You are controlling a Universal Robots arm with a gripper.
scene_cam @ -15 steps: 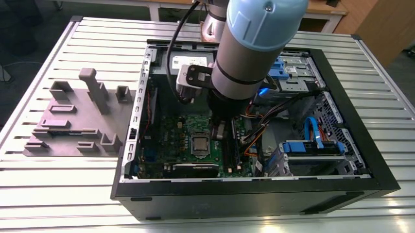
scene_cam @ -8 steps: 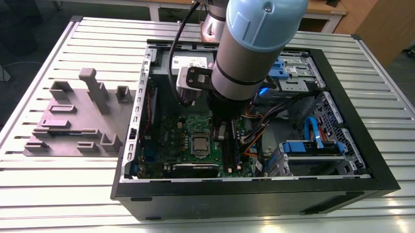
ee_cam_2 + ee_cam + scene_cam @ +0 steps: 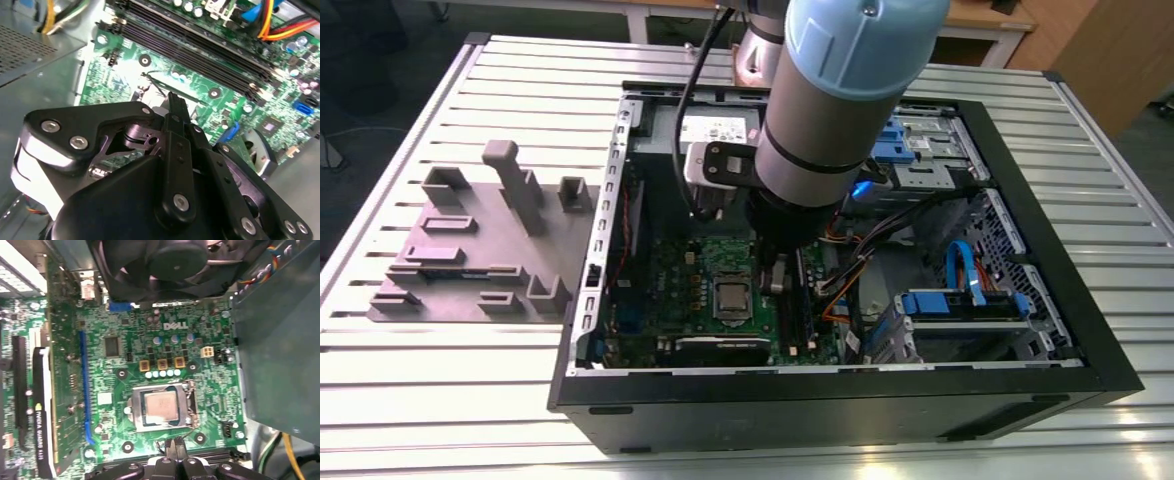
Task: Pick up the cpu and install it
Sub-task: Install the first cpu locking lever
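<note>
Already cpu (image 3: 160, 407) in socket (image 3: 135, 415) of white-lettered mobo (image 3: 215, 390), jaws closed nearby.

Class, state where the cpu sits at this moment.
The cpu lies in its socket on the green motherboard, in the first wrist view between the black fan and the hand.
</note>
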